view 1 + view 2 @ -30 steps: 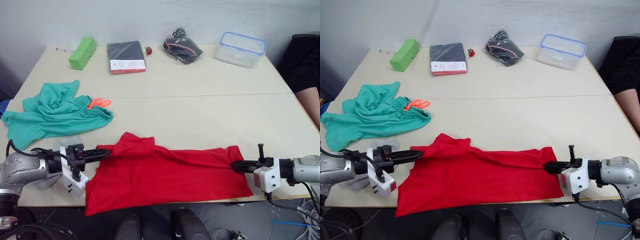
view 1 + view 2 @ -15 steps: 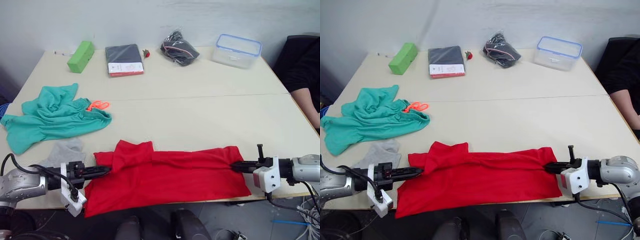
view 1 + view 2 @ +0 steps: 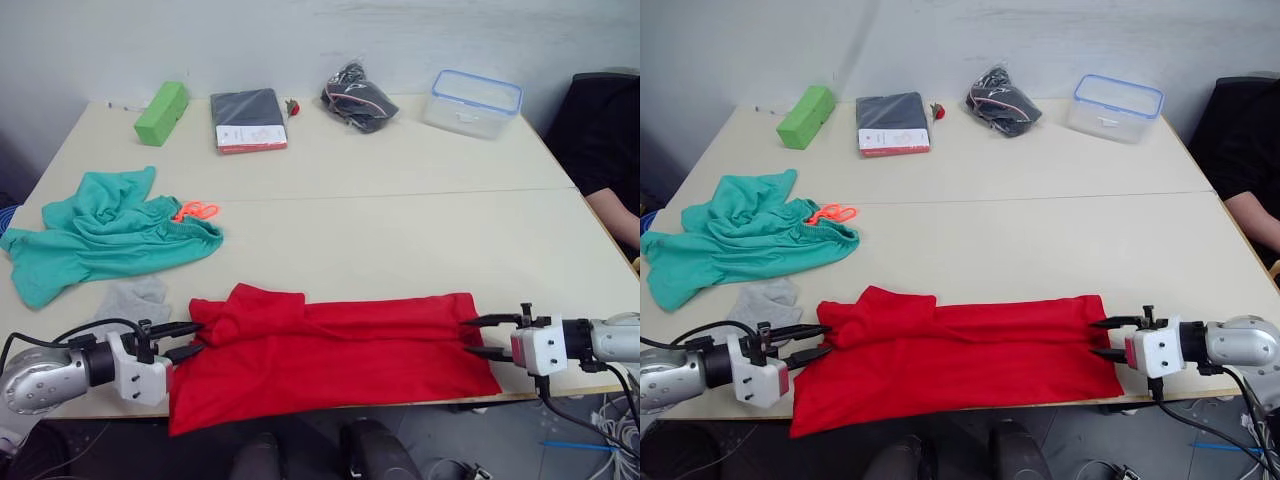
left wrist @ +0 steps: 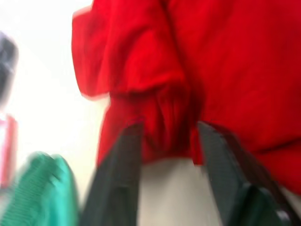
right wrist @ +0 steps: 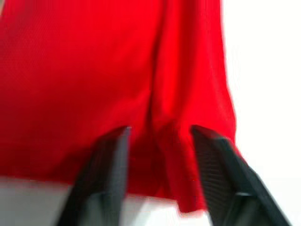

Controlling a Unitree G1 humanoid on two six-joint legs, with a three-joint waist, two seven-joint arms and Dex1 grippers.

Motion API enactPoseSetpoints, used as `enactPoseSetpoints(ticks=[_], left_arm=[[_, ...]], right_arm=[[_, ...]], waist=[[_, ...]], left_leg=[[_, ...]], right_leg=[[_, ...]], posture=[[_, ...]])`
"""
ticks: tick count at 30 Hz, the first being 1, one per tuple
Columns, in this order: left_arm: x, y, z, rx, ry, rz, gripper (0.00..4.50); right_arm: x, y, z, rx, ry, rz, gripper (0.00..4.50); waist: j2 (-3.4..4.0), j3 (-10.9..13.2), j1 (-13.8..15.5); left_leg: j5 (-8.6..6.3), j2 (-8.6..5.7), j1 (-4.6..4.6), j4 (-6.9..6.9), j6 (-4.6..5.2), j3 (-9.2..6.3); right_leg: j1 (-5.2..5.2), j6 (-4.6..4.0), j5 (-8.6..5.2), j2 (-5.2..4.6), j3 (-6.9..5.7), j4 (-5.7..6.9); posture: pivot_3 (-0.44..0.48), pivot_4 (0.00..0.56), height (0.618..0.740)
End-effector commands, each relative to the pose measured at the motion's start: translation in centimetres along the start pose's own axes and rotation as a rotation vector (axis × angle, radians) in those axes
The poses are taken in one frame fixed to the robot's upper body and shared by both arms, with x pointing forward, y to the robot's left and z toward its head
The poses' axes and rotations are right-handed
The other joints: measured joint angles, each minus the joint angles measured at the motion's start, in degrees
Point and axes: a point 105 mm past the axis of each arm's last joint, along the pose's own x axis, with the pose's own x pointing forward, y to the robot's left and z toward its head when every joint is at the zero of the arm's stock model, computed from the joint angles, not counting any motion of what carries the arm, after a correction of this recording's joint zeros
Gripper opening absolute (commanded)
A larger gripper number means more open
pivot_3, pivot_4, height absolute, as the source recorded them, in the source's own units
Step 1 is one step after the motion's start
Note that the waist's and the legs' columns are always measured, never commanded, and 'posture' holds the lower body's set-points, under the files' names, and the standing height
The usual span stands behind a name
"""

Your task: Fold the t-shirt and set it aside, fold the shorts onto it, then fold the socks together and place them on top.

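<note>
Lying folded along the table's [image 3: 400,230] near edge, the t-shirt [image 3: 330,345] has the left gripper [image 3: 183,340] and the right gripper [image 3: 478,336] spread wide at its ends; shorts [image 3: 105,230] lie beyond.

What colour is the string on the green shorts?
Neon orange drawstring on the shorts, clearest in the left eye view.

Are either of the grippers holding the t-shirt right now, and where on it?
Nothing is held. The left gripper and the right gripper are both open, one at each end of the red t-shirt, fingers spread at its edge.
</note>
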Motion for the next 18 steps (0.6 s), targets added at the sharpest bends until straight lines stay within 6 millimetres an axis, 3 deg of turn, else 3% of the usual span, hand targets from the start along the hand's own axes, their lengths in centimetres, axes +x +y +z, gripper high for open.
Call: enactPoseSetpoints(ticks=[1,3,5,8,14,18], left_arm=[[-0.4,2.1,2.5,-0.269,-0.064,0.037,3.25],[-0.7,2.9,3.7,-0.426,-0.1,0.036,3.88],[-1.2,5.0,4.4,-0.689,-0.168,0.076,4.47],[-0.9,6.1,4.6,-0.935,-0.166,0.002,4.47],[2.7,7.6,1.2,-1.33,-0.043,0.014,4.47],[5.0,8.0,1.6,-1.484,-0.079,-0.081,4.47]], right_arm=[[-1.0,-2.3,2.5,0.085,-0.056,-0.049,3.66],[-0.9,-3.1,3.7,0.169,-0.098,-0.065,4.32],[-0.3,-4.1,5.3,0.244,-0.157,-0.071,4.5],[0.8,-4.9,7.2,0.297,-0.22,-0.063,4.5],[3.2,-5.2,9.8,0.263,-0.292,-0.026,4.5],[4.4,-5.0,11.1,0.241,-0.324,-0.011,4.5]], waist=[[0.03,0.0,0.1],[-0.01,0.0,0.2],[-0.02,0.0,0.3],[-0.08,0.1,0.3],[-0.08,0.1,0.6],[-0.19,0.1,0.5]], left_leg=[[-0.01,-0.02,0.01,0.01,0.01,-0.02],[-0.01,-0.01,-0.04,0.03,0.0,-0.09],[-0.02,-0.02,-0.04,0.04,-0.03,-0.15],[-0.01,-0.03,-0.1,0.07,-0.06,-0.23],[0.06,-0.16,-0.35,0.1,-0.22,-0.25],[0.01,-0.11,-1.5,0.82,-0.38,-0.38]], right_leg=[[0.0,0.0,0.0,-0.02,0.0,0.01],[0.0,0.0,0.0,0.0,-0.05,-0.03],[0.03,0.0,0.0,0.02,-0.09,-0.08],[-0.01,0.0,0.0,0.03,-0.15,-0.08],[-0.25,0.03,-0.01,0.06,-0.13,-0.11],[-1.27,0.04,0.0,0.06,-0.23,0.36]], posture=[[0.0,0.15,0.74],[0.0,0.15,0.74],[0.0,0.15,0.74],[0.0,0.15,0.74],[0.0,0.15,0.74],[0.0,0.15,0.74]])
